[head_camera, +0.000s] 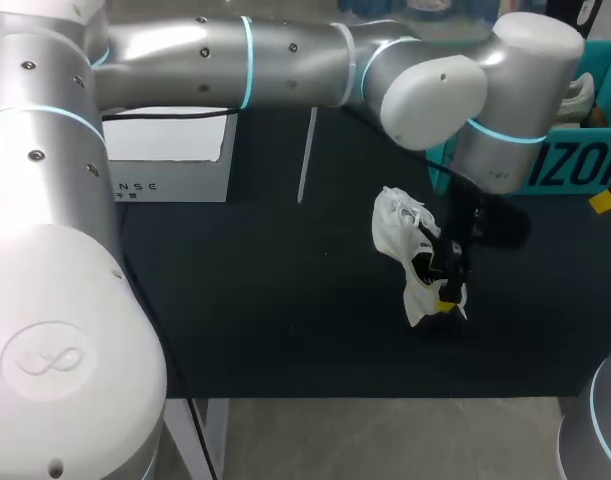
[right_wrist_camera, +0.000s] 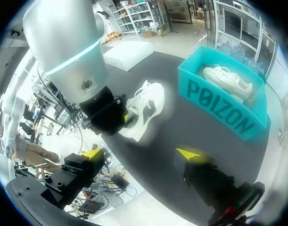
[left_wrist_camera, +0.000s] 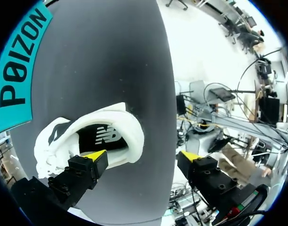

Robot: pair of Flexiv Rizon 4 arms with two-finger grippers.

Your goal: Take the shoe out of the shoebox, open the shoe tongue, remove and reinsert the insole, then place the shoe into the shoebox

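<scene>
**White shoe at 1 finger of the spread left gripper**

Head view: the white shoe sits right of centre over the black table. Its long axis runs steeply, from upper left down to lower right. The laced forepart is the upper end and the heel collar the lower end. The left arm enters at the left, crosses the top of the frame and drops to the shoe's lower right flank. Whether the shoe rests on the table cannot be told. The teal shoebox stands at the upper right and a white box at the upper left.

Left wrist view: the left gripper is spread wide. 1 finger lies at the rim of the shoe's opening, where a dark insole shows. The other finger stands well apart, beyond the table's edge. The toe points left, below the shoebox.

Right wrist view: the right gripper is spread with nothing between its tips. A second shoe lies in the shoebox.
</scene>
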